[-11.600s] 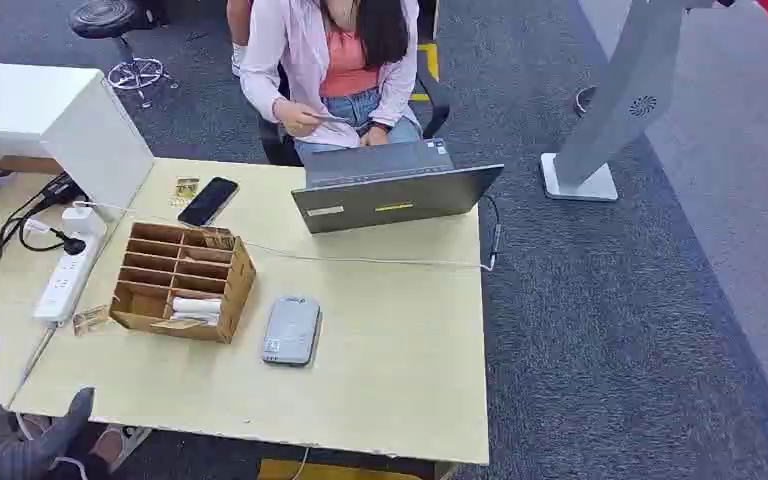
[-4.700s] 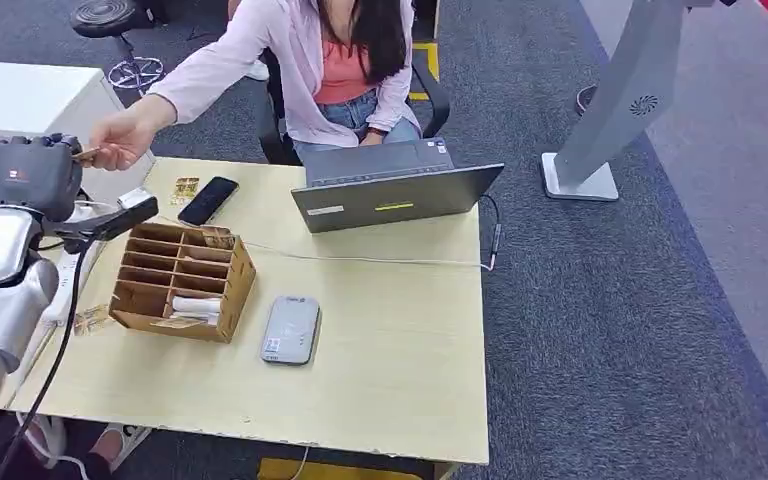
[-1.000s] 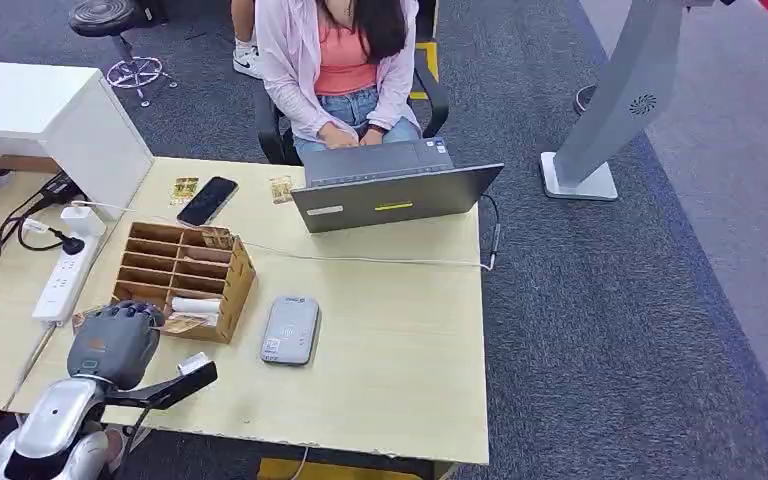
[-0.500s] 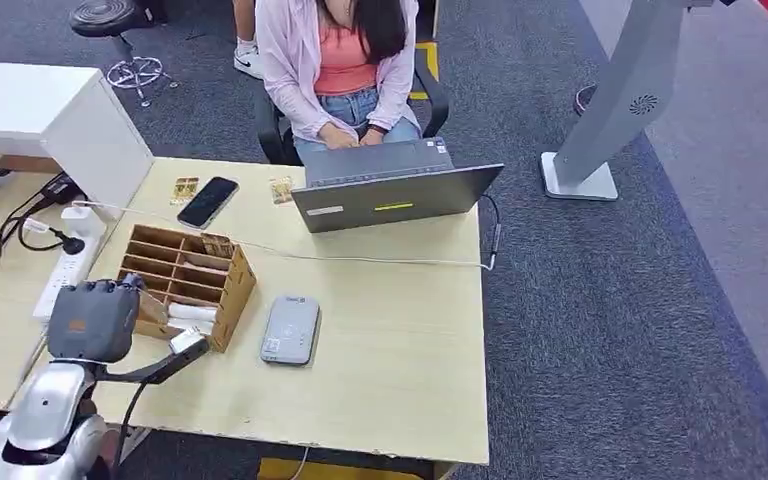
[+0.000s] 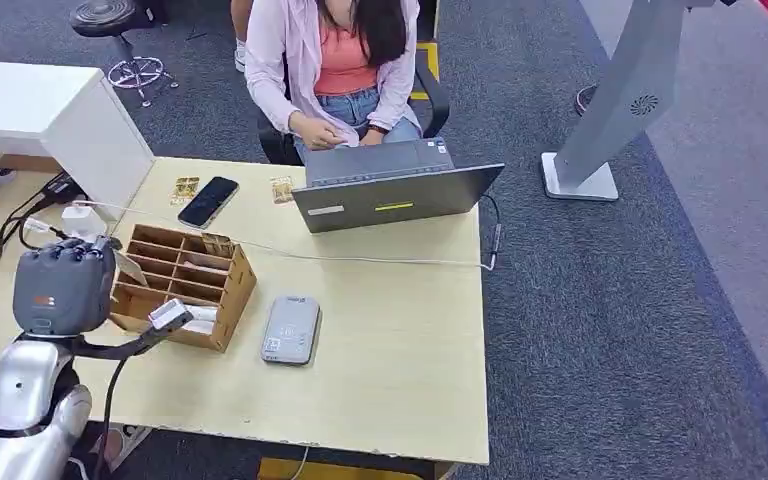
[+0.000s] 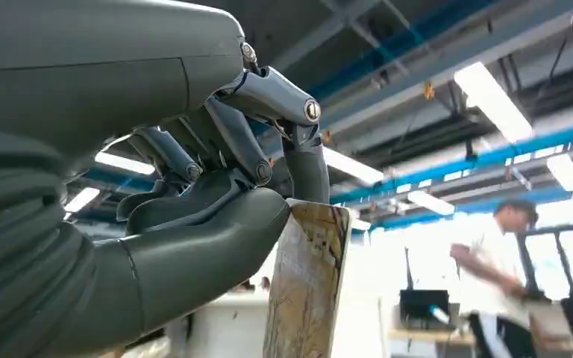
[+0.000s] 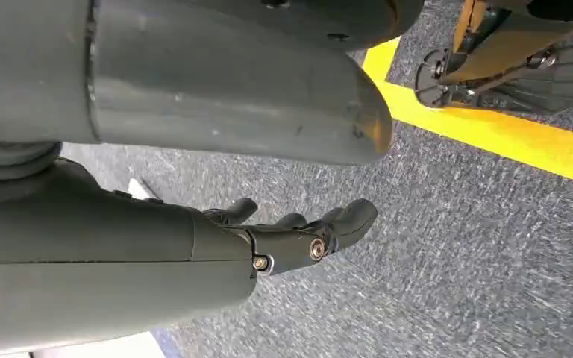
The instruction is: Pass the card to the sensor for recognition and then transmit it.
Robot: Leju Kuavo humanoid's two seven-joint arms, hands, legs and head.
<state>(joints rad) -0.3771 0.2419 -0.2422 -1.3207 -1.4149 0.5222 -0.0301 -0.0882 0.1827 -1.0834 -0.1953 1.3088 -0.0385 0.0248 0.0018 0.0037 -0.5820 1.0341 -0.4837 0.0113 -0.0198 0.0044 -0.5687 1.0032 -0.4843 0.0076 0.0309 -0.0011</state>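
Card (image 6: 306, 283) first, from the head view: it shows as a thin tan piece jutting out to the right of the fingers, and the left hand (image 5: 63, 285) is seen from its grey back, raised over the near-left end of the wooden organizer (image 5: 185, 283) at the left side of the tabletop (image 5: 390, 380). The sensor (image 5: 291, 329), a flat grey reader, lies on the tabletop just to the right of the organizer. My judgement is that the card is picked up and the carry away from the sensor, to hand it on, is the step in hand; the next move calls for carrying the card on, left and toward the back, for the seated person to take. The organizer's wall stands between hand and sensor, and a thin cable (image 5: 380, 259) crosses the tabletop behind. Farther off are a laptop (image 5: 395, 190), a phone (image 5: 208, 200), a power strip at the left edge, and a seated person (image 5: 335, 65) behind the laptop.

Left wrist view: the thumb and the dark fingers (image 6: 306, 160) are clamped on one end of the worn, patterned card, which juts out edge-on from the pinch.

Right wrist view: the right hand (image 7: 298, 231) hangs above grey carpet with a yellow floor line (image 7: 492, 130), fingers loosely apart and holding nothing.
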